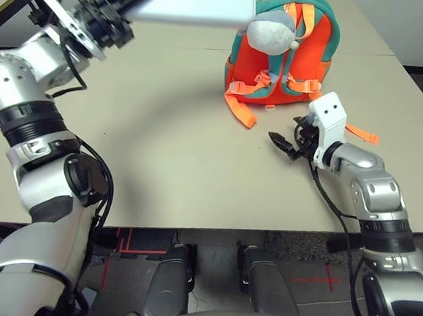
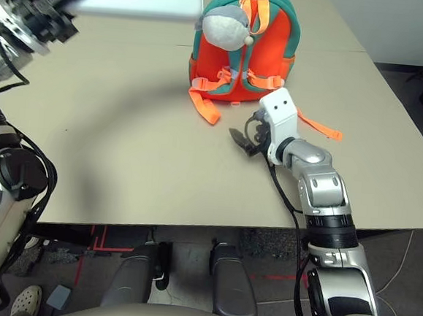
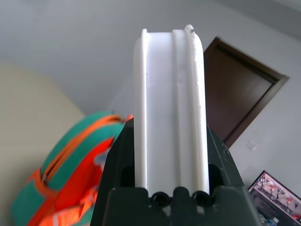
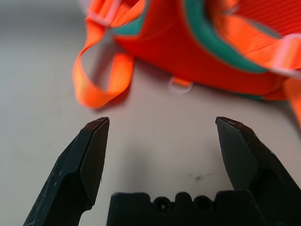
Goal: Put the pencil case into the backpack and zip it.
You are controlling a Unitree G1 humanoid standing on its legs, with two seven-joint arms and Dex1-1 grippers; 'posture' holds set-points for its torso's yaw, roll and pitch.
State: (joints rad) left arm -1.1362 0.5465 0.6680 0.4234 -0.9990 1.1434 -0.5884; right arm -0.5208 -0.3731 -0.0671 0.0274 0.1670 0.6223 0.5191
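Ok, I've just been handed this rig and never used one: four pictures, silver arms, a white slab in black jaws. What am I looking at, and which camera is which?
It is a humanoid robot with two silver arms, each ending in a gripper of two black fingers. Two pictures come from a stereo camera on its head, looking down at a beige table. The other two come from cameras on each wrist, looking along that gripper's fingers.

On the table stands the orange backpack with teal trim and a grey plush charm.

The left gripper is raised above the table, shut on the white pencil case; the left wrist view shows the case edge-on between its fingers.

The right gripper sits low near the backpack's base and an orange strap, open and holding nothing.
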